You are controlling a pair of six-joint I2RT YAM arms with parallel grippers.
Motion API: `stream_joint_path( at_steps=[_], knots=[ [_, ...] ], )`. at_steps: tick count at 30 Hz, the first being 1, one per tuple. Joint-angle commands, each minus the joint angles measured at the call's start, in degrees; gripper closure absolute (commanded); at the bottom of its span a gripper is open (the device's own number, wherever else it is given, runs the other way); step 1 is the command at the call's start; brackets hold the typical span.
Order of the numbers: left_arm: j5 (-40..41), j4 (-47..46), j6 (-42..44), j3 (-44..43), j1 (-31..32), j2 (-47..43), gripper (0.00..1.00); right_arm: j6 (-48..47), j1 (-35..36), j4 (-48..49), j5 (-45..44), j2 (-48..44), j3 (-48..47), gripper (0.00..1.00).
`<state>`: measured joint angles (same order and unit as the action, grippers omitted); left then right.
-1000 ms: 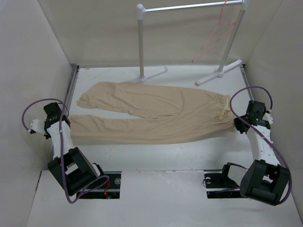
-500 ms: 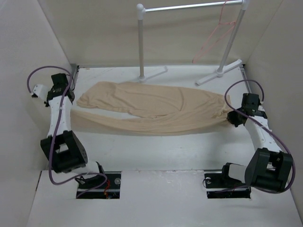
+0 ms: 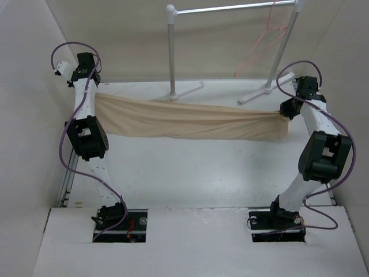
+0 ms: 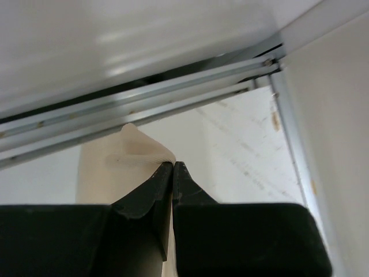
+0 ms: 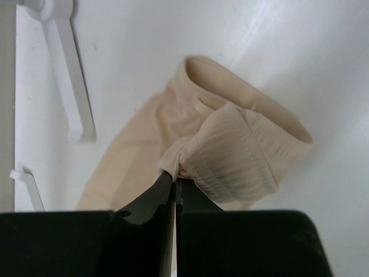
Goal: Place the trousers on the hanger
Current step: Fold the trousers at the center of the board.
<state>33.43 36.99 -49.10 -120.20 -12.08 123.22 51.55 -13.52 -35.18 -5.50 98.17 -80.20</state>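
We hold trousers (image 3: 184, 121) stretched in air above surface (image 3: 190, 173). Left fingers (image 4: 147, 199) pinched shut on leg end, right fingers (image 5: 144, 205) pinched shut on waistband. Hanger (image 3: 260, 51) hangs on rack (image 3: 230, 8), far right. We judge carry step; next calls for laying cloth down on surface and letting go.

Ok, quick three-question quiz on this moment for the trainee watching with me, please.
1. True or false: the left gripper and the right gripper are both shut on the trousers.
2. The hanger is: A) hanging on the rack bar, B) lying on the trousers, C) in the left gripper.
3. Fill in: the right gripper pinches the trousers' ____ end.
Key: 1 true; 2 A; 3 waistband.
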Motion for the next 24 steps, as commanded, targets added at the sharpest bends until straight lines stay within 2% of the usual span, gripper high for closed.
stream_joint_path(
  at_steps=[1,5,10,12,14,16,18,20,22,24],
  knots=[
    [1.1,2.2,1.5,-12.0,-0.3,5.0,1.00,-1.6,-0.2,-2.2,-0.5,6.6,-11.3,0.99],
    [-0.4,0.7,2.0,-20.4,-0.2,12.1,1.00,-2.2,0.2,-6.8,2.9,18.3,-25.8,0.98],
    [-3.8,-6.9,1.4,-21.0,0.1,17.0,1.00,-1.8,0.3,-11.6,3.8,30.3,-40.6,0.96],
    [-3.8,-10.0,0.9,-21.3,0.3,18.5,0.99,-1.5,0.3,-12.5,3.9,33.9,-45.2,0.89],
    [-4.4,-14.2,0.7,-21.1,0.7,19.3,0.96,-0.8,0.4,-12.5,3.7,35.8,-47.9,0.73],
    [-5.8,-18.3,1.0,-21.0,1.1,19.6,0.88,-0.2,0.6,-11.7,3.9,36.0,-48.8,0.56],
    [-8.2,-20.8,1.4,-19.9,1.2,18.8,0.73,-0.7,0.8,-11.2,4.0,34.9,-49.0,0.46],
    [-11.0,-22.0,1.6,-16.1,1.2,15.9,0.59,-3.1,1.0,-11.3,4.1,32.5,-48.0,0.39],
    [-13.3,-22.6,1.8,-8.5,0.3,10.8,0.52,-6.0,1.4,-11.0,3.9,28.9,-45.1,0.36],
    [-13.7,-23.2,1.1,2.6,-0.5,4.1,0.48,-7.2,1.9,-8.9,3.3,23.7,-39.1,0.35]
  ],
)
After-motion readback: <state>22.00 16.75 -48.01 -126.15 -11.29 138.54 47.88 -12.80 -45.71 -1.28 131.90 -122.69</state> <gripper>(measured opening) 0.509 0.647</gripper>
